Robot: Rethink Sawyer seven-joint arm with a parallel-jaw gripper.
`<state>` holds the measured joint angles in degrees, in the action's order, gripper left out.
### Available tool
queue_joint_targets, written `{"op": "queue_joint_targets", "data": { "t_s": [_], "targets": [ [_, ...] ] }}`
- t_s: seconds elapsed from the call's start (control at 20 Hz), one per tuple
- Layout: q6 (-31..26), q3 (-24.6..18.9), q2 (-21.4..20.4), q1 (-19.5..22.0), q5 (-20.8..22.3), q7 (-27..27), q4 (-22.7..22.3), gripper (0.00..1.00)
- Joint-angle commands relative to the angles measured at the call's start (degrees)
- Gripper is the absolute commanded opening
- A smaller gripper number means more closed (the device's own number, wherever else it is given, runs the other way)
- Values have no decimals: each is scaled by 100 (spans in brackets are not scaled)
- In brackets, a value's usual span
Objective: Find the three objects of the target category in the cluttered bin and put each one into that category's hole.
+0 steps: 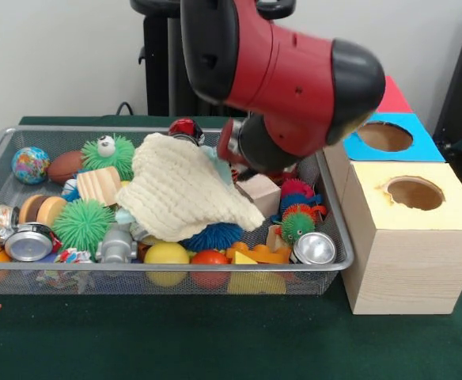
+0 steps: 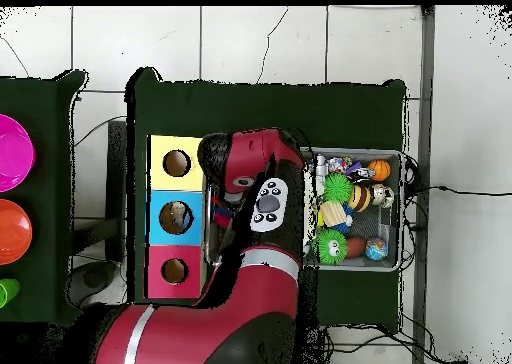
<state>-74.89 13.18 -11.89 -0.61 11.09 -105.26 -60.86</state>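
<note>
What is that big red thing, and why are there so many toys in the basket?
The big red and black thing is a robot arm. One picture is taken from across the table. The other looks straight down from above, where the arm covers part of the basket. Its gripper is over the basket, but the arm hides it, so I cannot tell whether it holds anything.

On the green table sits a wire basket full of toys: a cream cloth, green spiky balls, a globe ball, wooden blocks and shiny cans.

Beside the basket are boxes with round holes on top: yellow, blue and red. The robot sorts toys into those holes.
</note>
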Motion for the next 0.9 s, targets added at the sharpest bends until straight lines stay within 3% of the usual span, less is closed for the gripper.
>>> {"op": "queue_joint_targets", "data": {
  "t_s": [0.05,0.35,0.5,0.9],
  "targets": [
    [-1287,-460,-1291,157,35,1109,-834,0],
    [-1651,-532,-1543,78,97,897,-799,0],
    [-1541,-593,-1626,57,67,741,-804,0],
    [-914,-822,-1458,168,-3,418,-312,0]
  ]
}}
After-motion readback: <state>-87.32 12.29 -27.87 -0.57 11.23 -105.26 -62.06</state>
